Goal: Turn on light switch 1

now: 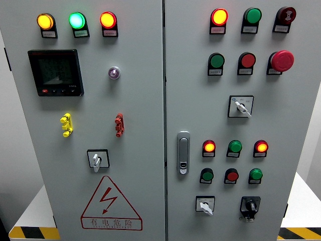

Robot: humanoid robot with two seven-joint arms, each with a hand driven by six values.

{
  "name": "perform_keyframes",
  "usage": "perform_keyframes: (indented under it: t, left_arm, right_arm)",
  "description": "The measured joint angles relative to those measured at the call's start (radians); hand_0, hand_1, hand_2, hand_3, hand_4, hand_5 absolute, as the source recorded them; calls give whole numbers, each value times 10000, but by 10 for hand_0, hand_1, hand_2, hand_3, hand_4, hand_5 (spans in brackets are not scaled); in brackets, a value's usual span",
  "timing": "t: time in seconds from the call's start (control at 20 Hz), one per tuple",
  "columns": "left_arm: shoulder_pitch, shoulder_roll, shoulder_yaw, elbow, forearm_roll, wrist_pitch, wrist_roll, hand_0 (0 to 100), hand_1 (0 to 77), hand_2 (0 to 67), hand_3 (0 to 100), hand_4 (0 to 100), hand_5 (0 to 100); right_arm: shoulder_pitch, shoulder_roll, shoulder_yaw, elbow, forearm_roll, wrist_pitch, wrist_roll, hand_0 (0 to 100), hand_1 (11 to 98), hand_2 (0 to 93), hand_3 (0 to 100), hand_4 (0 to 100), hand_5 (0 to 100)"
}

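Only the head view to go on here, so here's what it shows. It's a grey electrical cabinet (150,100) with two doors, seen straight on. No robot hand is in the picture on either side, so I can't tell whether they're released or clenched.

Left door: three lit lamps along the top, amber (45,21), green (76,20) and a reddish-orange one (108,20), then a dark meter display (55,73), and lower down a rotary switch (97,159) with a pale handle pointing roughly downward, just above the triangular warning sign (111,203).

Right door: more lamps and pushbuttons, a red mushroom stop button (282,61), a door latch (183,152), and three more selector switches: one mid-door (241,106), one at the bottom with a pale handle (205,205), and a black-knobbed one (250,206) right of it.

Honestly the labels are too small to read, so which of these is "light switch 1" I can't say for sure. My guess is one of the rotary selectors.

To do this well: confirm the label first, bring a robot hand in square to the panel, pinch the handle on both flanks and rotate around its axis rather than pushing sideways. Stay well off that stop button.
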Motion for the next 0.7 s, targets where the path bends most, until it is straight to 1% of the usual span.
perform_keyframes:
  t: [0.1,0.25,0.3,0.35,0.4,0.45,0.5,0.55,0.6,0.65,0.7]
  left_arm:
    - [0,0,-582,-148,693,-15,-25,0,0,0,0,0,0]
    - [-13,0,-847,-605,977,-46,-108,0,0,0,0,0,0]
    - [-13,-8,-862,-849,957,-48,-137,0,15,0,0,0,0]
    - [-12,-12,-851,-1099,912,-48,-189,0,42,0,0,10,23]
    - [-9,-14,-816,-1350,876,-37,-266,0,86,0,0,122,100]
    - [-8,-14,-794,-1625,842,-26,-363,0,121,29,0,261,211]
    - [-9,-13,-765,-1933,828,-10,-469,0,146,49,51,319,266]
    - [-7,-7,-743,-2265,824,16,-562,0,189,84,187,446,302]
    - [-4,-1,-729,-2621,815,52,-632,0,206,115,257,520,340]
    - [-6,8,-728,-2981,803,72,-676,0,209,126,277,534,341]
    - [-8,13,-728,-3352,793,91,-699,0,219,164,358,592,371]
  right_arm:
    - [1,-7,-3,0,0,1,0,0,198,0,198,194,105]
    - [0,1,-4,0,0,3,0,0,199,0,198,194,105]
    - [-1,3,-4,0,0,5,0,0,199,0,198,194,105]
    - [1,4,-4,0,0,7,0,0,198,0,198,194,105]
    - [0,4,-2,0,0,7,0,0,198,0,198,194,105]
    - [-1,4,0,0,0,6,0,0,198,0,198,194,105]
    - [1,4,5,0,0,6,0,0,199,0,198,194,105]
    - [-1,4,8,0,0,2,0,0,199,0,198,194,105]
    - [0,4,10,0,0,2,0,0,195,0,198,194,105]
    - [0,4,10,0,0,2,0,0,190,0,198,194,105]
    - [-1,4,9,0,0,2,0,0,193,0,198,194,105]
